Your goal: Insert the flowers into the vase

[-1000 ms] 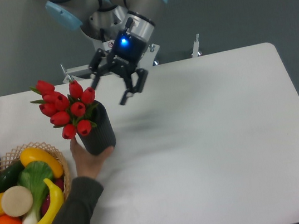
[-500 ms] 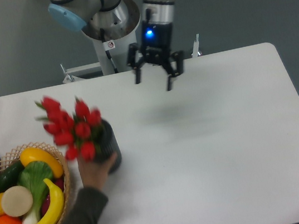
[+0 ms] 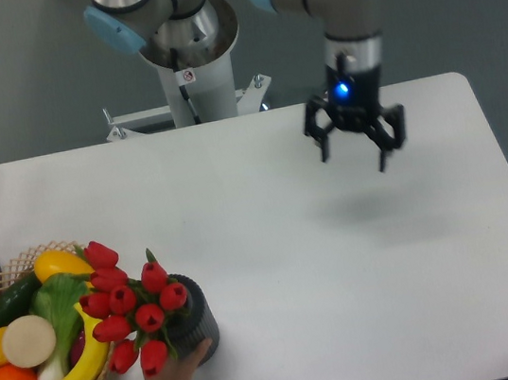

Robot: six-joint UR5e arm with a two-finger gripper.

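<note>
One small round sticker with red marking sits on the robot's white base column [image 3: 187, 76], too small to read. The white rectangular table [image 3: 343, 272] stands before a plain grey wall. The two-finger gripper [image 3: 357, 143] hangs above the table's right half, jaws spread and empty. The bunch of red tulips [image 3: 126, 305] stands in the dark ribbed cylindrical vase [image 3: 194, 325] near the front left edge, a person's hand [image 3: 172, 379] gripping the vase, just beside the woven basket of fruit and vegetables [image 3: 28, 338].
</note>
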